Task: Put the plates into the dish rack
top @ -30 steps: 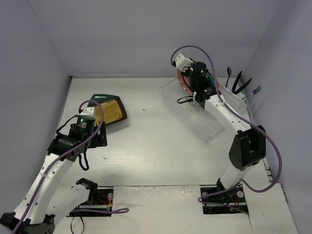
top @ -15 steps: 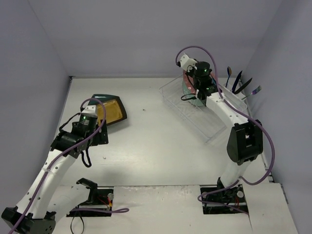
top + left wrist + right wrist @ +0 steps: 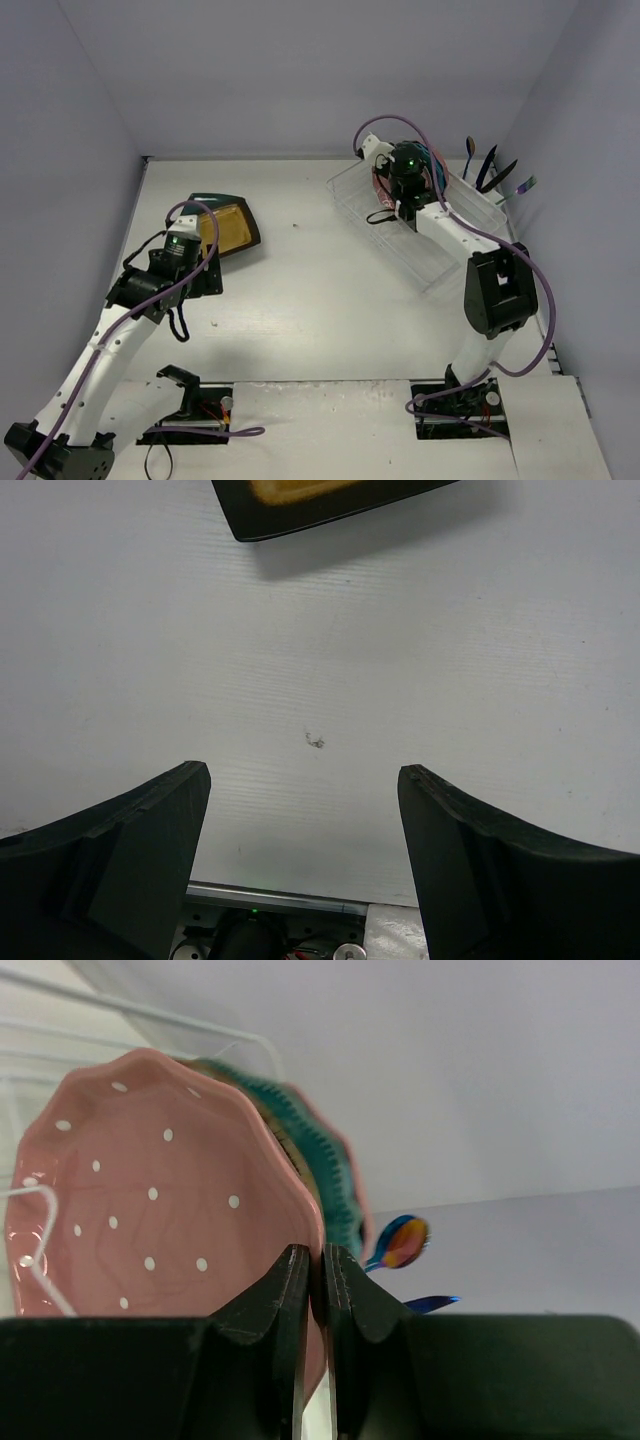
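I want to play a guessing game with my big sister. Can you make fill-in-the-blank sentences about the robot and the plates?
1. The right gripper is shut on the rim of the dotted plate, whose colour is ____.
2. The left gripper is ____ and holds nothing.
3. The mustard-yellow plate lies on ____ of the dark teal plate.

Missing words: pink; open; top
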Robot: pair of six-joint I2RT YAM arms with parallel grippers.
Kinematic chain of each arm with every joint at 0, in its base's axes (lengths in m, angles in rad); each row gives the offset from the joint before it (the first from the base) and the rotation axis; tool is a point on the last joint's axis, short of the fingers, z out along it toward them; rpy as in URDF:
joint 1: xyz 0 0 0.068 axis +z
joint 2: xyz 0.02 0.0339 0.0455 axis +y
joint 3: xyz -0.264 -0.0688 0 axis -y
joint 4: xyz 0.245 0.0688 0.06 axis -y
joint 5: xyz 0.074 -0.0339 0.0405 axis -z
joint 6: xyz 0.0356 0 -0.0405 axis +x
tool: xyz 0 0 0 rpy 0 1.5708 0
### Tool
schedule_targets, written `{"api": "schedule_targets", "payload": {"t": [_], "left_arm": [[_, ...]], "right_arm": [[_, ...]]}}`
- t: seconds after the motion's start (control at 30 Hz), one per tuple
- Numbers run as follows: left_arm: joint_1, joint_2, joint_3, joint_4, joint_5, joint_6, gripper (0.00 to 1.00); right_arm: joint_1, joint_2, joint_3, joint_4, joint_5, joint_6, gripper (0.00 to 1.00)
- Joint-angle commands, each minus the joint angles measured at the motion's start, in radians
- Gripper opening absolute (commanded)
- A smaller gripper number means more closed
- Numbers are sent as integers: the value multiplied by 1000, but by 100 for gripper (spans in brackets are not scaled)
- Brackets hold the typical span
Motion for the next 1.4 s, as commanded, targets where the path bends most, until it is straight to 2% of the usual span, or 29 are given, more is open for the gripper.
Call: {"api": "schedule_targets", "payload": {"t": [0.0, 0.23, 0.43, 0.47, 0.57, 0.6, 0.73, 0.77, 0.8, 0.87, 0.9, 0.97, 1.0, 1.1, 1.13, 1.17, 1.37], "left_arm": [[-6, 6, 22, 40, -25, -3, 76], [-6, 7, 18, 37, -25, -8, 76], [-6, -10, 10, 32, -26, -11, 76], [-6, -10, 10, 29, -26, -13, 76], [-4, -16, 12, 28, -26, -14, 76], [-6, -20, 12, 28, -25, -14, 76], [-6, -25, 15, 25, -23, -16, 76], [-4, -27, 15, 23, -23, -16, 76], [-6, -30, 16, 20, -23, -14, 76], [-4, -36, 12, 16, -25, -14, 76], [-4, -43, 12, 14, -26, -14, 76], [-4, -51, 6, 11, -23, -13, 76], [-4, -57, 6, 9, -23, -11, 76], [-4, -66, 12, -1, -19, -9, 76], [-4, -68, 16, -9, -16, -9, 76], [-4, -74, 19, -14, -13, -9, 76], [-4, -100, 50, -40, -11, -6, 76]], "right_arm": [[10, -62, 12, 183, 33, 54, 0], [26, -42, -11, 144, 37, 171, 0], [30, -48, 9, 56, 10, 261, 28], [33, -51, 15, 45, 8, 270, 36], [39, -76, 38, 0, -10, 330, 46], [43, -88, 44, -7, -10, 350, 55], [95, -136, 67, -30, 57, 482, 68], [124, -146, 80, -55, 71, 526, 74], [141, -168, 89, -76, 79, 645, 75], [188, -186, 103, -147, 57, 774, 79], [203, -200, 112, -173, 39, 935, 80], [237, -208, 109, -225, -73, 1112, 82], [246, -203, 89, -230, -119, 1278, 82], [297, -153, 48, -204, -270, 1536, 86], [311, -128, 49, -180, -300, 1576, 92], [328, -104, 58, -179, -340, 1606, 93], [386, 134, 159, -115, -470, 1726, 95]]}}
